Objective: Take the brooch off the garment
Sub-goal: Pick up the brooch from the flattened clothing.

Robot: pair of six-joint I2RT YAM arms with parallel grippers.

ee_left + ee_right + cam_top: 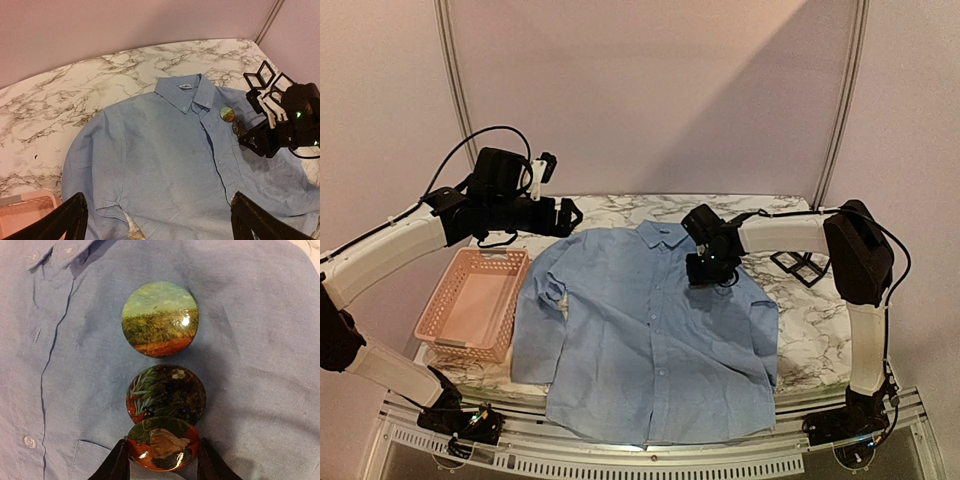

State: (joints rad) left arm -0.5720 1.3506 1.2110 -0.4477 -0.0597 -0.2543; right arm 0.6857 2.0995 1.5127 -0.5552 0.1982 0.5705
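Brooch (162, 443): small, rigid, glossy, prob. slippery; take by rim. Shirt (260, 365) soft, lifts w/ pull. Right gripper (162, 460) jaws straddle rim, grip unconfirmed. Left gripper (157, 220) jaws wide open.

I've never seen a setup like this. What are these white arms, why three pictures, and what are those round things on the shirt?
Two robot arms are bolted to a metal rail along the front of a marble table. One picture comes from a camera overhead; each of the others from a camera on an arm's wrist. A light blue shirt lies flat, with a pink basket beside it and small black frames on the other side. Three round painted brooches sit in a row on the shirt. The right gripper has its two fingers on either side of the nearest brooch. The left gripper hangs open above, holding nothing.
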